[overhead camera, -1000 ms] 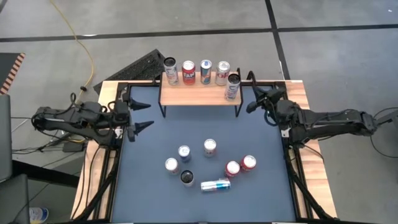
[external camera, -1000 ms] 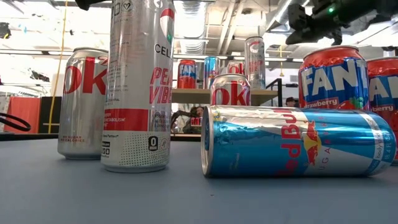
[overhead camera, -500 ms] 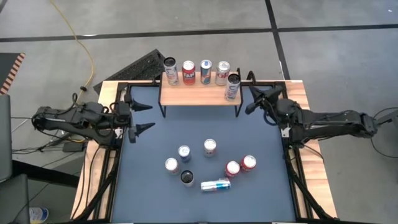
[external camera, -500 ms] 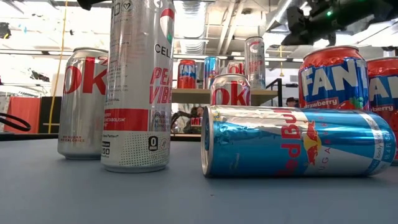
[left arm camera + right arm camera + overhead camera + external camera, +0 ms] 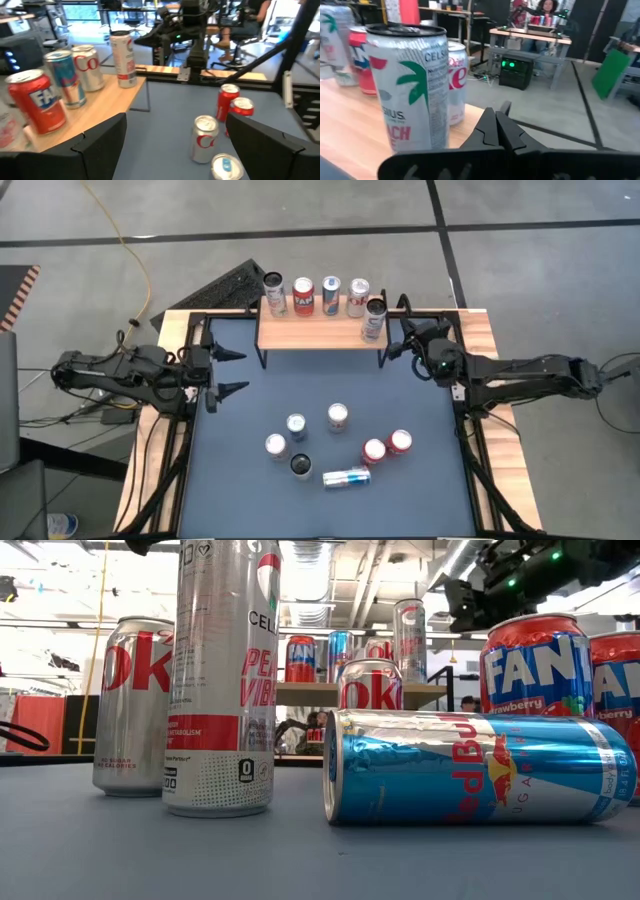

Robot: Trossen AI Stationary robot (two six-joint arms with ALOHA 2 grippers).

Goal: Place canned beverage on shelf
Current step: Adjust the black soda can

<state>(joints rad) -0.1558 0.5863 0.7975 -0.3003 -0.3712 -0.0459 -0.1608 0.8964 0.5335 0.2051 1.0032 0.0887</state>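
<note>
Left hand (image 5: 228,371) stands left of the shelf (image 5: 320,328), fingers spread wide, holding nothing. Five cans stand on the shelf; the tall Celsius can (image 5: 374,319) occupies its right end. Right hand (image 5: 398,345), fingers pressed together and empty, sits just right of that can.

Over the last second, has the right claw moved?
Yes. In the low view the right claw, shut, has come down a little, ending close beside the tall can at the shelf's right end.
</note>
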